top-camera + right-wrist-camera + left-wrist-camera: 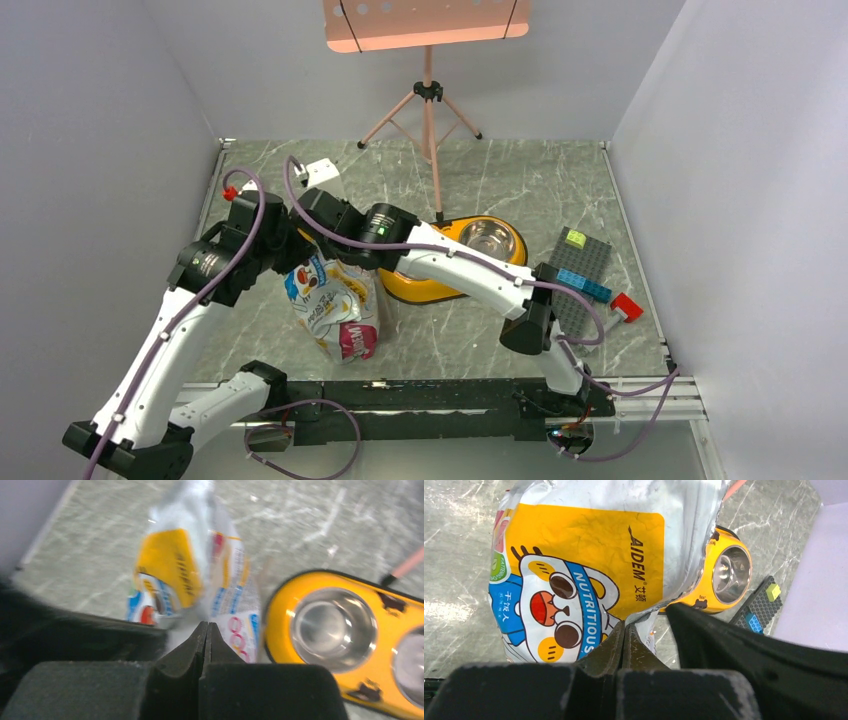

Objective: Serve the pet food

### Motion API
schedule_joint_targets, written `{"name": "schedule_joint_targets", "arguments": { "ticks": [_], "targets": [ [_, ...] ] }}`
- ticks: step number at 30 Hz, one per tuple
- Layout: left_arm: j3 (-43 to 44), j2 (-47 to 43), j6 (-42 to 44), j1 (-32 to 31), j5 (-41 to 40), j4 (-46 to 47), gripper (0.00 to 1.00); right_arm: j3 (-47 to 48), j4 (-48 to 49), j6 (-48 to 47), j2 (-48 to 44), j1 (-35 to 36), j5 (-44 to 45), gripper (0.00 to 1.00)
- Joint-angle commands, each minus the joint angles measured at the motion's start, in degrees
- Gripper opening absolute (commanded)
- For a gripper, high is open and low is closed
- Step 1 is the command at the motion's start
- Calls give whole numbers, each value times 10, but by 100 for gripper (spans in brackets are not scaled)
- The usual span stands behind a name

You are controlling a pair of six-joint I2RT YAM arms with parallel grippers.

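The left gripper (pixel 624 642) and the right gripper (pixel 205 640) each have their jaws pressed together on the crinkled top edge of the pet food bag (pixel 584 565). Only the wrist views show this pinch; it is hidden in the top view. The top view alone shows the bag upright, left of the bench (pixel 500 170) centre toward the near edge, just beside the yellow feeder (pixel 425 290).
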Motion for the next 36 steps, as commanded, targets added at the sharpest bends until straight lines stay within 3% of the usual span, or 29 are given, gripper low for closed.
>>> {"name": "schedule_joint_targets", "arguments": {
  "ticks": [1,5,9,10,13,20,22,25,27,36],
  "targets": [
    [6,-8,7,3,-76,-29,0,28,-143,4,13,-12,140,0],
    [8,-21,16,4,-55,-1,0,-3,-149,4,-6,-13,145,0],
    [-20,-51,21,8,10,77,0,-113,4,-53,-104,-39,-61,0],
    [-28,-60,24,9,25,102,0,-149,47,-59,-137,-51,-125,3],
    [-34,-79,16,13,54,149,0,-232,123,-77,-219,-67,-242,27],
    [-73,-101,-38,18,105,219,0,-326,221,-60,-281,-73,-342,55],
    [-85,-104,-52,20,112,231,0,-289,200,-47,-256,-74,-322,53],
    [-84,-101,-60,21,114,225,0,-252,173,-14,-225,-73,-275,32],
    [-79,-100,-60,21,109,213,0,-242,168,-2,-214,-74,-269,26],
    [-78,-95,-64,21,105,195,0,-225,167,7,-183,-74,-274,22]
  ]
}}
